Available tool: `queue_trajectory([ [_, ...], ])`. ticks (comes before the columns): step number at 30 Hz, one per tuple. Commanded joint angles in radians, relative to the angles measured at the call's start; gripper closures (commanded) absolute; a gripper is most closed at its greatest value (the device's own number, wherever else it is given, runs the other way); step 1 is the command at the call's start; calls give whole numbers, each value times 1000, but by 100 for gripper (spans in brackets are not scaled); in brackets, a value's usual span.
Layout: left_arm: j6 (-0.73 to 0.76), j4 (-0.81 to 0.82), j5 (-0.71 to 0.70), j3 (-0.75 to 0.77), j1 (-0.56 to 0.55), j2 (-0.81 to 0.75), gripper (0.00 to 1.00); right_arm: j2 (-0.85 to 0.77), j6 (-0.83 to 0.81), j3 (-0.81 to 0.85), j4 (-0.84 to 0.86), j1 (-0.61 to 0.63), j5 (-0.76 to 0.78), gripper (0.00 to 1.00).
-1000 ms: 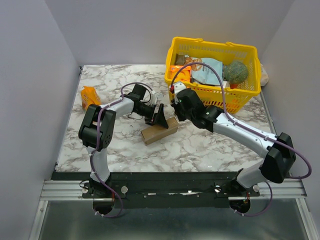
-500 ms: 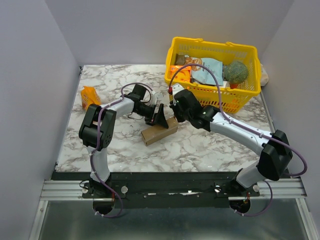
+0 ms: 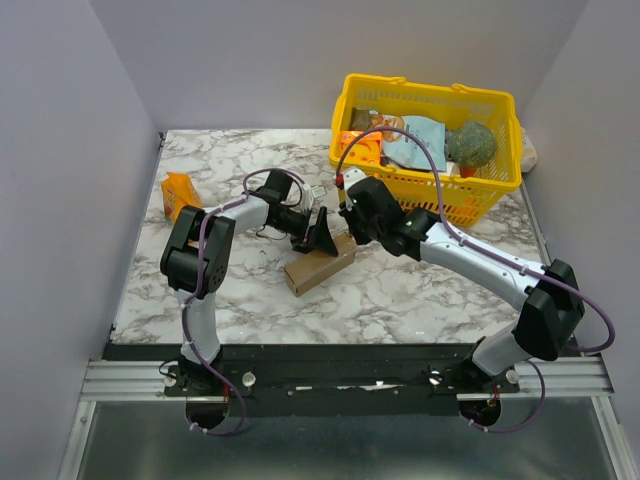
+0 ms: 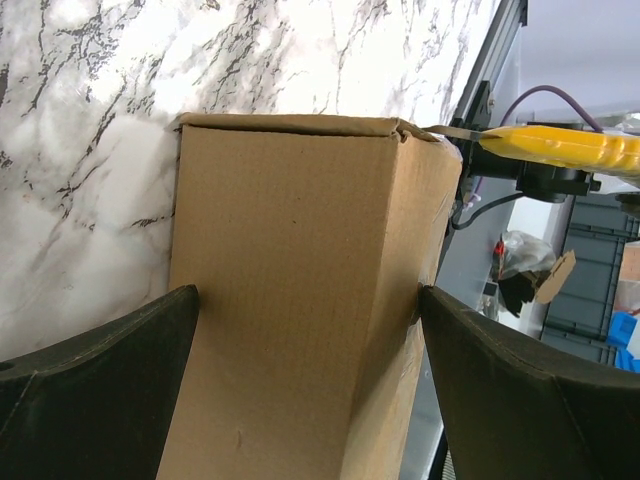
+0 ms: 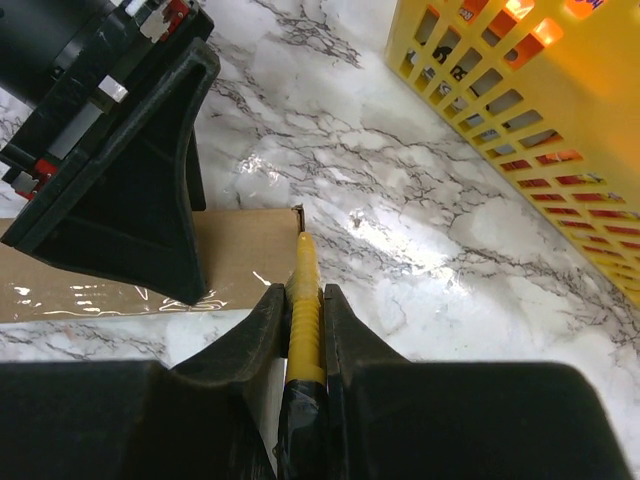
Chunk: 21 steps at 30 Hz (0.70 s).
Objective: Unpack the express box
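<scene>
The express box (image 3: pixel 320 265) lies on its side near the middle of the marble table (image 3: pixel 400 295), its long axis running from about 8 o'clock to 2 o'clock in the top view. The left gripper (image 3: pixel 320 238) comes in from 10 o'clock and straddles the box; in the left wrist view its two dark fingers (image 4: pixel 110 370) press against opposite cardboard faces, so the jaws are closed on the carton at roughly the box's width. The right gripper (image 5: pixel 303 300) reaches in from 3 o'clock, its jaws pinched narrow around a slim yellow tool (image 5: pixel 303 262). The tip of that tool touches the upper corner of the box's 2 o'clock end, just beside the left gripper's near finger. In the left wrist view the same tool shows at 2 o'clock, its thin tip meeting the carton's far corner. The flaps appear closed, with shiny tape along the top face. A yellow basket (image 3: pixel 500 180) holding several items stands at 1 o'clock from the box, near the right arm. A small orange packet (image 3: pixel 180 193) sits well apart at 10 o'clock, close to the table's left edge.
</scene>
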Motion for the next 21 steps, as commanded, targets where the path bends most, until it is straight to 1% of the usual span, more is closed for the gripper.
queue_trajectory([
  [1, 51, 11, -174, -36, -5, 62, 2, -21, -55, 26, 58, 5, 5, 100],
  [7, 57, 3, -173, -30, -5, 70, 2, 0, -72, 26, 86, 3, -6, 100],
  [21, 60, 0, -174, -26, -5, 77, 2, 11, -91, 8, 84, 2, -49, 100],
])
